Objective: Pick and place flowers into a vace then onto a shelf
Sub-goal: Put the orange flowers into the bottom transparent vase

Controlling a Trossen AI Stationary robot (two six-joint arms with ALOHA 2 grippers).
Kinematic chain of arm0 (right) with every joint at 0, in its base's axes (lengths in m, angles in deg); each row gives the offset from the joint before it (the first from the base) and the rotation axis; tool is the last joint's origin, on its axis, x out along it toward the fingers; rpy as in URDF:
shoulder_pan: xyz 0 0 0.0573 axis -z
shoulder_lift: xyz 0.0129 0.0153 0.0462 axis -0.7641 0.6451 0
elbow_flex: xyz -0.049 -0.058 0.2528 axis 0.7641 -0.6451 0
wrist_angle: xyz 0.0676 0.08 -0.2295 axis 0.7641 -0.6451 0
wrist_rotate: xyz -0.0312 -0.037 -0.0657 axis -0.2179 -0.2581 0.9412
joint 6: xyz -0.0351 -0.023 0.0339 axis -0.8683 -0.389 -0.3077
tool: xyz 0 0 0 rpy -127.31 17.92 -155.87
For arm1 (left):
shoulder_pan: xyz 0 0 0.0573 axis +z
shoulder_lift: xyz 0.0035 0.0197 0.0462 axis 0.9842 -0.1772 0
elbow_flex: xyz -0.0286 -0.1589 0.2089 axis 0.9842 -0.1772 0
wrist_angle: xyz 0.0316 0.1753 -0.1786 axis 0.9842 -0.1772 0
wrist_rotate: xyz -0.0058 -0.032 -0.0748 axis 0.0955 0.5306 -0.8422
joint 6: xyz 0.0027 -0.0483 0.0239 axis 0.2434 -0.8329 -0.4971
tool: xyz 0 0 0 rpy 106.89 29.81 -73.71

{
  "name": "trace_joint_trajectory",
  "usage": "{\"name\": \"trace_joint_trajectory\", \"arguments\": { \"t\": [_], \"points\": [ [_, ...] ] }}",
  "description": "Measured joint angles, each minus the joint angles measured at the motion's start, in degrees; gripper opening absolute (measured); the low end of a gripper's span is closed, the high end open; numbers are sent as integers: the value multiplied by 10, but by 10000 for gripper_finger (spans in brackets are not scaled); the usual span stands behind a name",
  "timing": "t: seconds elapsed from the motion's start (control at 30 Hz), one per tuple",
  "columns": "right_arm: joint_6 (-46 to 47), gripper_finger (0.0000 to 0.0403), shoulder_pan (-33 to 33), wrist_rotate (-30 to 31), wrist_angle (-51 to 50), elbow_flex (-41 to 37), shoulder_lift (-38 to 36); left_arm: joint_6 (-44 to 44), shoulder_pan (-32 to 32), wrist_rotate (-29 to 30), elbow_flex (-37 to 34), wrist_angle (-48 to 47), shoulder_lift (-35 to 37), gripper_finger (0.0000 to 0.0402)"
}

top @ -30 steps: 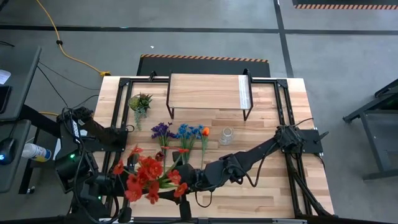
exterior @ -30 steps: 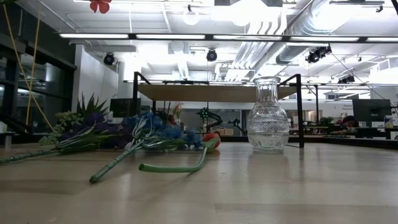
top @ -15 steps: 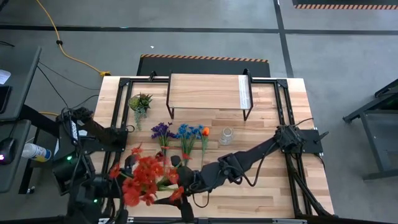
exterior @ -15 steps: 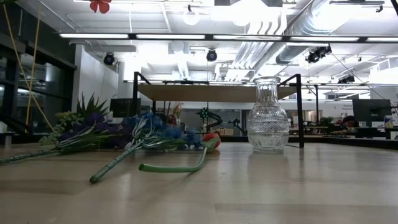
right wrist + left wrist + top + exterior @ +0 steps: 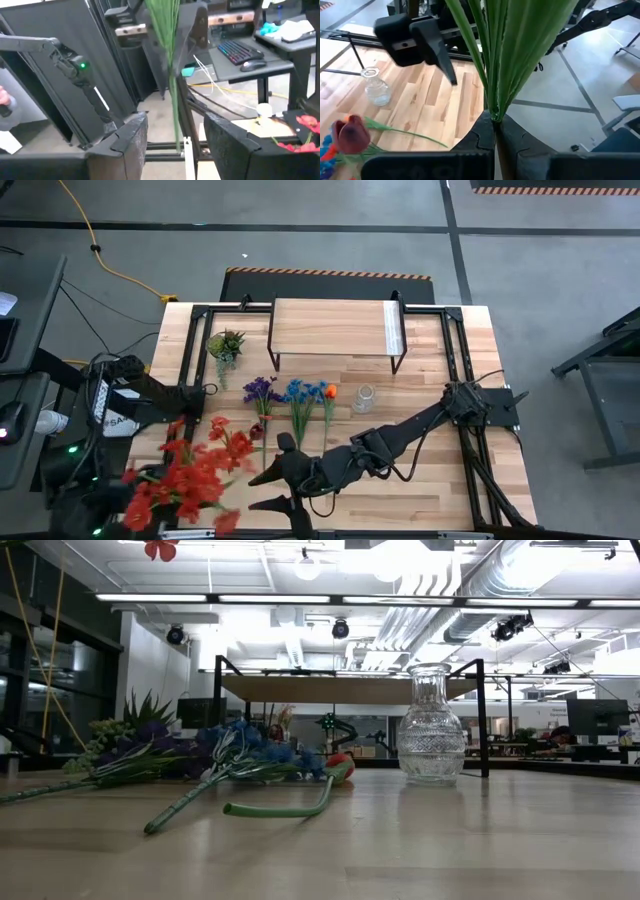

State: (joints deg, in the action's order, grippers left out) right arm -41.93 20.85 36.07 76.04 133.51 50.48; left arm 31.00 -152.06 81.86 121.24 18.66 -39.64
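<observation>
The wooden table (image 5: 420, 395) carries the shelf (image 5: 330, 328) at its twelve o'clock edge, bare on top, so neither half of the job is finished. From the table's centre, the purple, blue and orange flowers (image 5: 293, 402) lie flat just toward nine o'clock, stems pointing to six, probably laid out for picking one bunch at a time. The glass vase (image 5: 364, 398) stands upright and empty just beside them on the three o'clock side, and a small spiky plant (image 5: 224, 344) sits toward ten o'clock.

The red bouquet (image 5: 190, 470) hangs over the table's seven o'clock corner. The left gripper (image 5: 496, 131) is clamped tight on the green stems (image 5: 506, 50), which fan upward from its closed jaws; I judge it is holding the bunch by its base so the ends can go into the vase neck. That arm is folded back beyond the table edge.

The right arm stretches low from three o'clock toward six, its gripper (image 5: 283, 477) near the front edge with jaws spread and nothing between them.
</observation>
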Motion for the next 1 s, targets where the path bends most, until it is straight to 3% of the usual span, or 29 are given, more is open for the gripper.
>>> {"name": "trace_joint_trajectory", "arguments": {
  "t": [0.23,0.43,0.87,1.0],
  "points": [
    [0,184,0,2,-5,0,0,-129,-71,71,0,-109,-1,35],
    [-22,185,6,20,-4,0,0,-215,-82,93,-2,-202,-9,35],
    [-63,184,47,-15,-65,0,-40,-222,-19,105,-66,-201,-1,35],
    [-67,185,51,-17,-97,0,-49,-188,7,131,-67,-201,2,35]
  ]
}}
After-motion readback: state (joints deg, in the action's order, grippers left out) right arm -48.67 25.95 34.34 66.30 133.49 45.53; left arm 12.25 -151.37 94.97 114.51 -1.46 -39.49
